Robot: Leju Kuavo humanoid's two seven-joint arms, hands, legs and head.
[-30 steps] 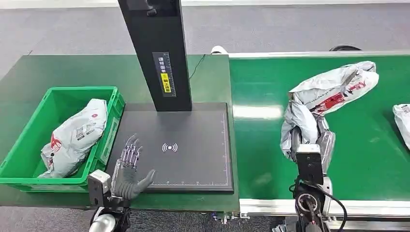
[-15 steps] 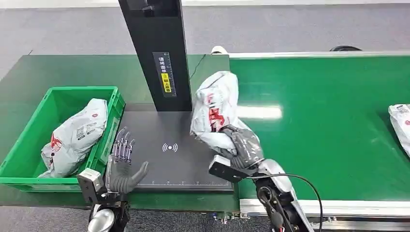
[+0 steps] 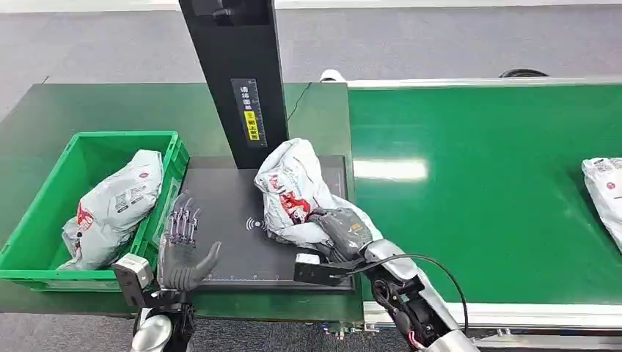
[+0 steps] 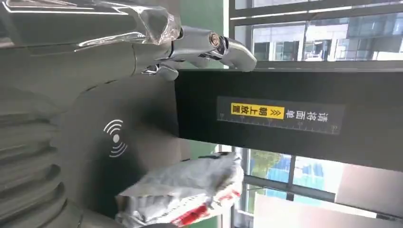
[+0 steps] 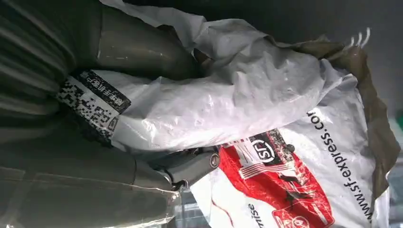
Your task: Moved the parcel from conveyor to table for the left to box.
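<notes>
Green worktop (image 3: pixel 88 103) under grey floor, parcel (image 3: pixel 293 192) now over black pad (image 3: pixel 227 198), my right hand (image 3: pixel 341 231) gripping it, left hand (image 3: pixel 182 246) open.

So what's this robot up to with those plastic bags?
It's sorting parcels. Its right hand grips a grey and red mailer bag and holds it over the black scanner pad beside the green conveyor. Its left hand waits open at the pad's edge, next to a green crate that holds one bag. Another parcel lies further along the belt.
</notes>
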